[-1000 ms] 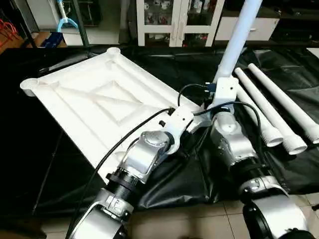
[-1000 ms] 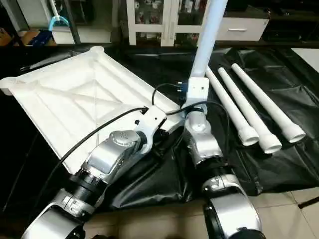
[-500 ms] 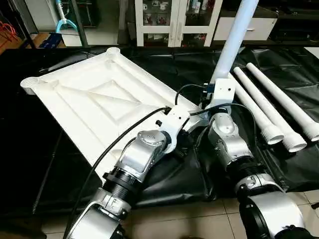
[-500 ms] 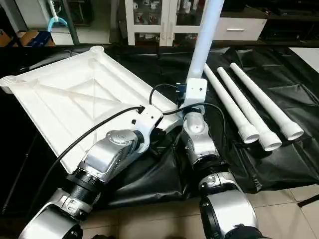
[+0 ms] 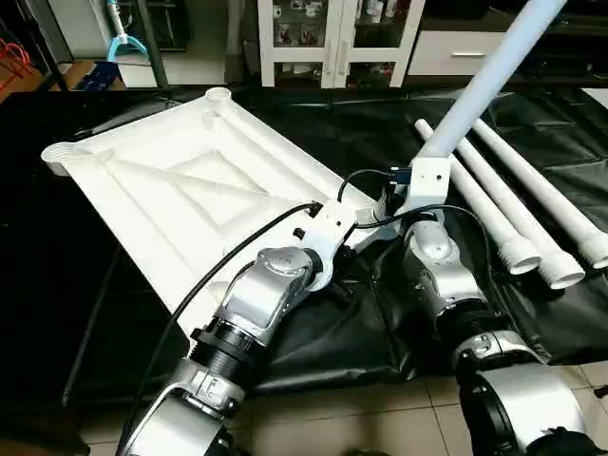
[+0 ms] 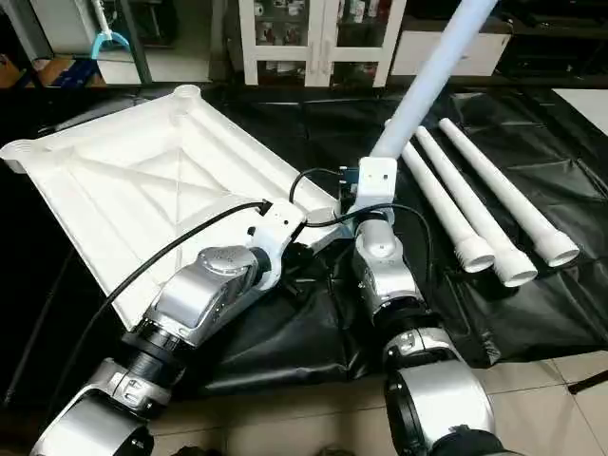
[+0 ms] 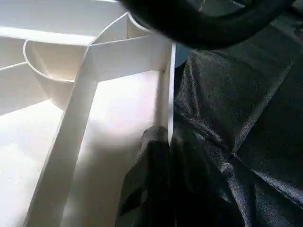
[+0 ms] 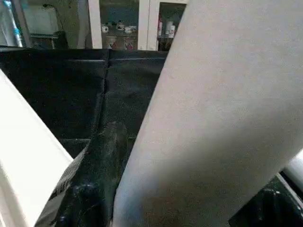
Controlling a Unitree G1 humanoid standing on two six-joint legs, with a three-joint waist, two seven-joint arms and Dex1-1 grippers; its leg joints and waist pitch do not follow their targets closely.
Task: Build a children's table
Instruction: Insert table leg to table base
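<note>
Nearest, the two silver forearms reach forward over the black sheet (image 5: 361, 332); the left gripper (image 7: 163, 156) is closed tight on the near edge wall of the white table top (image 5: 190, 199), which lies ribbed underside up, its round corner socket (image 7: 45, 71) just beyond the fingers and holding the foot of the slanting leg; the right gripper (image 5: 410, 204) is at the foot of a white leg (image 5: 484, 81) that slants up and away to the right at the top's near right corner; whether its jaws grip the leg I cannot tell; beyond, three more legs (image 5: 518, 204) lie side by side on the sheet; farthest stands a white glass-door cabinet (image 5: 332, 38) with small items on its shelves.
</note>
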